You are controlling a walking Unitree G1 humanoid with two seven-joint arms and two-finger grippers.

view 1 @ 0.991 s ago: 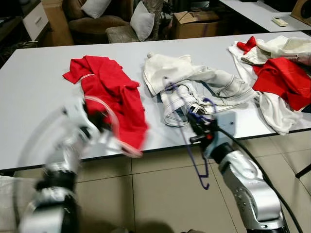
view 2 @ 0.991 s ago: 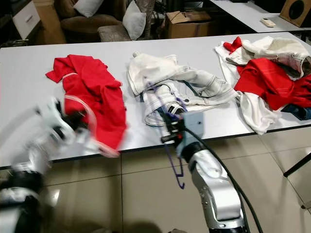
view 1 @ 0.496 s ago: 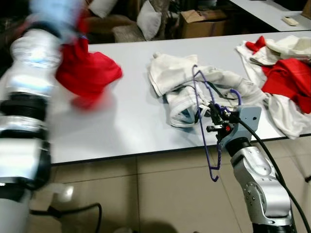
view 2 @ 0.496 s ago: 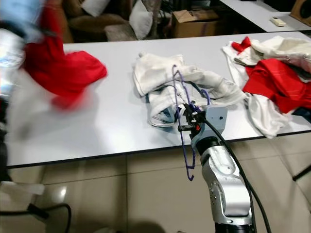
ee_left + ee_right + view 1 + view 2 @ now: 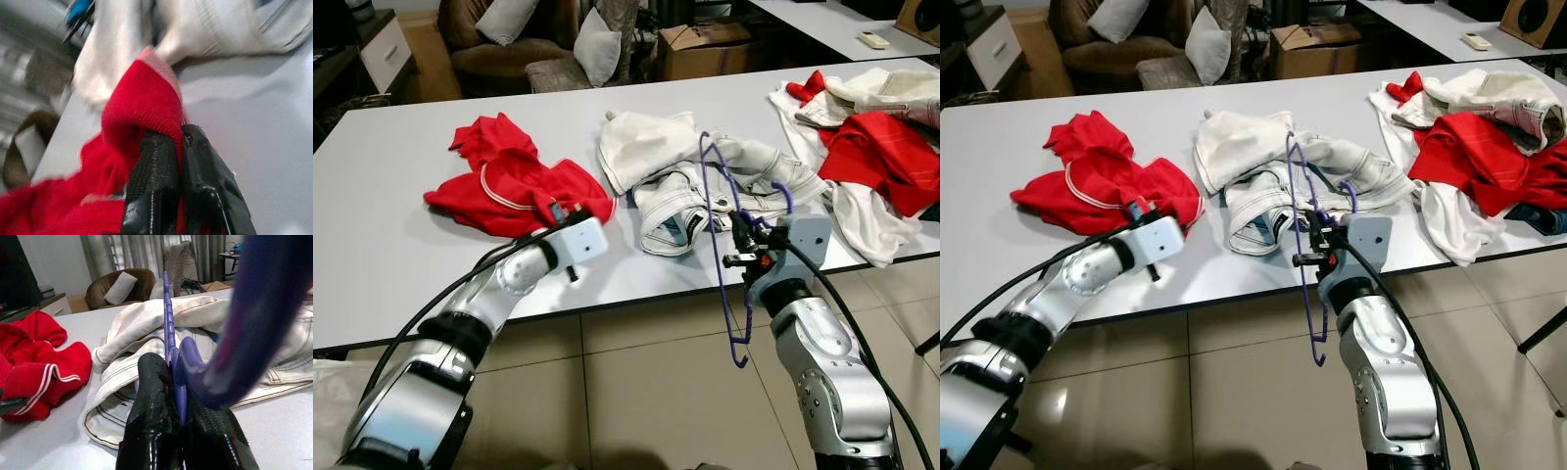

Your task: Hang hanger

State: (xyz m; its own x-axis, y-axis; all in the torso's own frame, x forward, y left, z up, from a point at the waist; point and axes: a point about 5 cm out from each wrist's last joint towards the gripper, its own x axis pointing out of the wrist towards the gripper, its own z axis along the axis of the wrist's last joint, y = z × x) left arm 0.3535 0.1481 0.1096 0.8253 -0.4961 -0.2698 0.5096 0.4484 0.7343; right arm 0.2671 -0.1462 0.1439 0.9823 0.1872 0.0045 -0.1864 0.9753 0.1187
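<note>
Tabletop [image 5: 401,196] comes first: a wide white surface ahead of both pincers, with a white garment [image 5: 675,157] lying just beyond your right pincer [image 5: 741,247] and a heap of red and white clothes [image 5: 871,147] well off to its right. Your left pincer [image 5: 1139,213] sits at the near edge of the red shirt [image 5: 509,181], and its wrist view shows the fingers [image 5: 151,186] pressed together on a fold of that red cloth. Your right pincer is clamped on the purple hanger [image 5: 717,211], which stands nearly upright, its hook [image 5: 740,343] curving up beside the pincer and its frame rising in front of the white garment.

You're probably at the point of bringing shirt and hanger together. To do it well, lift the red shirt clear of the tabletop so the neck opening hangs open, and keep the hanger steady rather than swinging it. Bring one hanger shoulder into the collar first, slowly. Watch that the frame doesn't snag the white garment behind it.
</note>
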